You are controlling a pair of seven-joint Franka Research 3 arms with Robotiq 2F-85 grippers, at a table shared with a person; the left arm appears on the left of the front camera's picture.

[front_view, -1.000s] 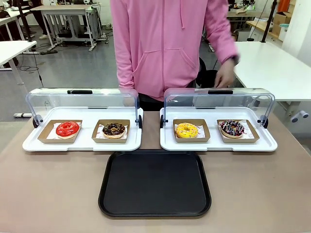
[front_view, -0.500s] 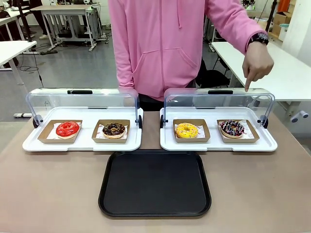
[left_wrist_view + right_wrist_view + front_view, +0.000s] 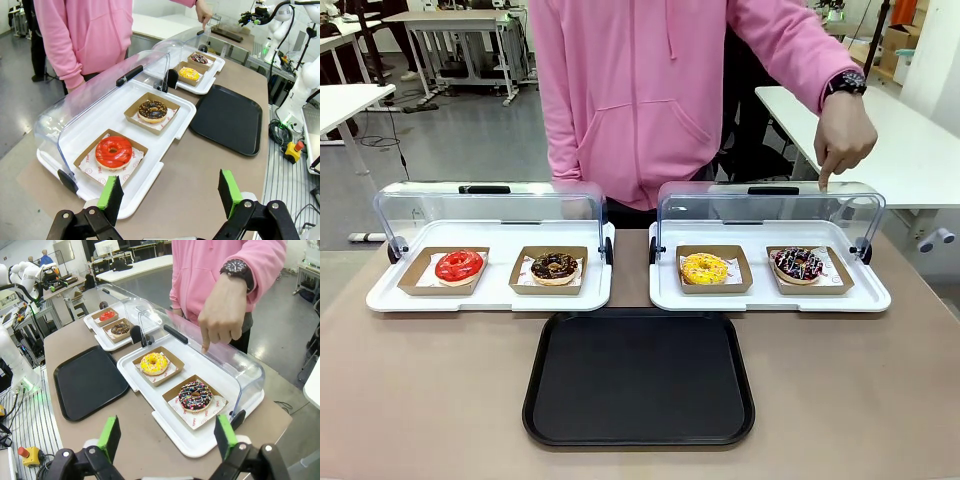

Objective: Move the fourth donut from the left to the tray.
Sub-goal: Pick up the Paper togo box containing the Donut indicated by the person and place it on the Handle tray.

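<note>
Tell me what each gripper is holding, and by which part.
Nothing. The left gripper and right gripper are both open and empty; the sprinkled donut sits untouched in its cardboard tray.

The person's hand [image 3: 847, 135], up from behind the clear domed plastic lid [image 3: 720, 215], now points down at its top, 1 o'clock of the sprinkled chocolate ring donut [image 3: 798, 264].

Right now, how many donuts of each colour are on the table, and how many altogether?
Red donut: 1
Yellow donut: 1
Chocolate: 2, the crumbed donut and the sprinkled donut
Total: 4
</note>
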